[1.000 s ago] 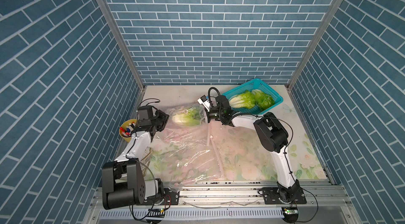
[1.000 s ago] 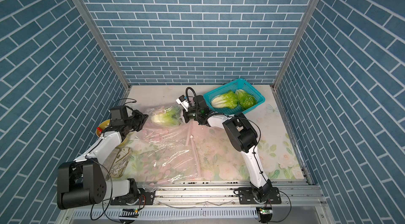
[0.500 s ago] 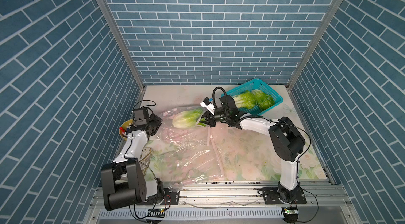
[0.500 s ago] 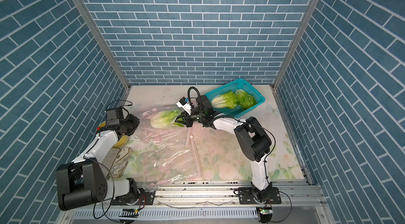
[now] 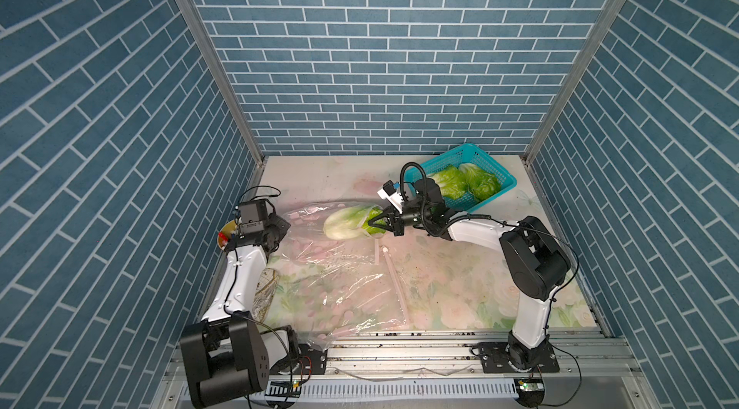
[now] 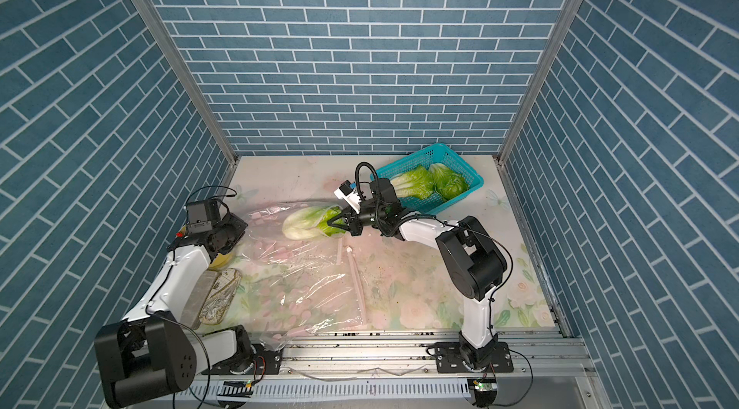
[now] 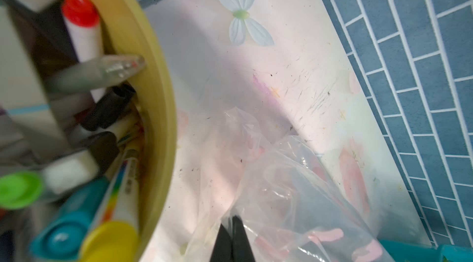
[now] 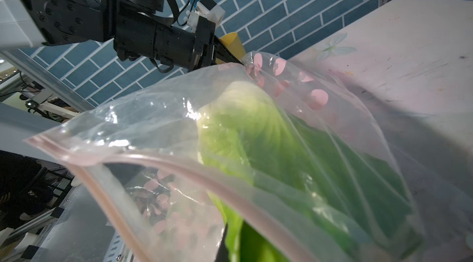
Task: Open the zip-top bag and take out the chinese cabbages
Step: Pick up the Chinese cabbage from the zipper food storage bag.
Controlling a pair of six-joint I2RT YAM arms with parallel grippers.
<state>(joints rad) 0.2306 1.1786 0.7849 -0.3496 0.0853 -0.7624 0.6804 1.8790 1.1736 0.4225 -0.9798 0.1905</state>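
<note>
A chinese cabbage lies at the open mouth of the clear zip-top bag, with its white base pointing left. My right gripper is shut on its green leaf end. In the right wrist view the cabbage shows through the bag, and one dark finger presses a leaf. My left gripper is shut on the bag's far left corner. Two more cabbages lie in the teal basket.
A yellow cup full of markers stands right beside the left wrist. A patterned pouch lies under the left arm. The bag's pink zip strip runs across the floral mat. Brick walls close in three sides.
The right arm has swung out to the right and drawn the cabbage's leaf end toward the bag's mouth. The left gripper pulled the bag corner slightly left, and is still moving.
</note>
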